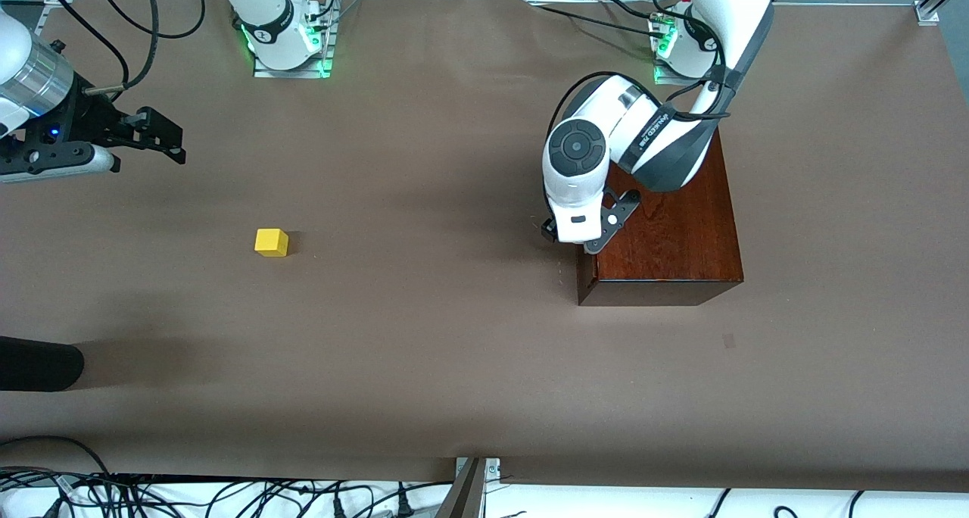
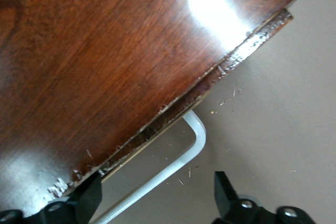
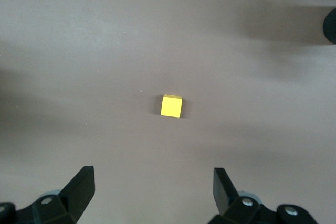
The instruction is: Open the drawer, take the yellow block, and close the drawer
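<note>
On the brown surface (image 1: 454,351) the yellow block (image 1: 271,242) sits alone toward the right arm's end, well apart from the wooden box (image 1: 666,230). Left end effector (image 2: 155,195) hangs spread at the closed drawer's white handle (image 2: 195,135); right end effector (image 1: 163,135) waits, fingers apart.

Front view: high, faces the robots' bases across the table (image 1: 424,366). Left wrist view: close above the box (image 2: 105,51). Right wrist view: higher over the yellow block (image 3: 171,106), shared with front.

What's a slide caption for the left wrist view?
Open left claw straddling the closed drawer's white loop handle beside the box.
</note>
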Controlling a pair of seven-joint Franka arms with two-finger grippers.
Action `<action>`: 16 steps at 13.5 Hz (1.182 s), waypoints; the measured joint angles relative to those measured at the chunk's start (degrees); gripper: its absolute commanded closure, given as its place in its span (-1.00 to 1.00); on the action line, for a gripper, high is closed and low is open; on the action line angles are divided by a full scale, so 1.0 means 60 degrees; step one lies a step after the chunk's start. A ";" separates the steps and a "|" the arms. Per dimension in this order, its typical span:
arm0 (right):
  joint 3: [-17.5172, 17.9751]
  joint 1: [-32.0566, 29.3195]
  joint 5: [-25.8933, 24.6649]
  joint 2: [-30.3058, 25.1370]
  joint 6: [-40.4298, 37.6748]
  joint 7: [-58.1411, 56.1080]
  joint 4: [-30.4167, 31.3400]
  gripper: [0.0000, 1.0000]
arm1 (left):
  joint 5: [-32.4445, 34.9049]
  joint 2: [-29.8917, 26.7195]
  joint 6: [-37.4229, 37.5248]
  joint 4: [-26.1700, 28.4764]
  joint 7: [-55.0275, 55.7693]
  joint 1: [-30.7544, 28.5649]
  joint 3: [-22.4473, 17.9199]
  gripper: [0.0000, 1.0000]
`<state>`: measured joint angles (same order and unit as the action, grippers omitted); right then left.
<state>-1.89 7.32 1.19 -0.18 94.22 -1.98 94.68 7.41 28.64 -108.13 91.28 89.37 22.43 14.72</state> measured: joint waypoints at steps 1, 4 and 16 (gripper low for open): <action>-0.0008 -0.0003 0.0000 0.0021 0.0000 0.0000 0.0000 -1.00 | 0.0001 -0.0088 -0.0007 0.0003 -0.0010 -0.0014 0.0044 -1.00; -0.0008 -0.0003 0.0000 0.0066 -0.0001 0.0000 0.0000 -1.00 | 0.0004 -0.0853 0.0215 0.0002 -0.0079 -0.0143 0.0489 -1.00; -0.0007 0.0000 0.0000 0.0084 0.0000 0.0000 0.0000 -1.00 | -0.1172 -0.3905 0.2890 0.0046 -0.5269 -0.3048 0.1025 -1.00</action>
<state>-1.93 7.32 1.19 0.33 94.22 -1.98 94.68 0.38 5.21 -90.80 91.55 57.76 4.15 20.87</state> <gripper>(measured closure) 0.000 0.000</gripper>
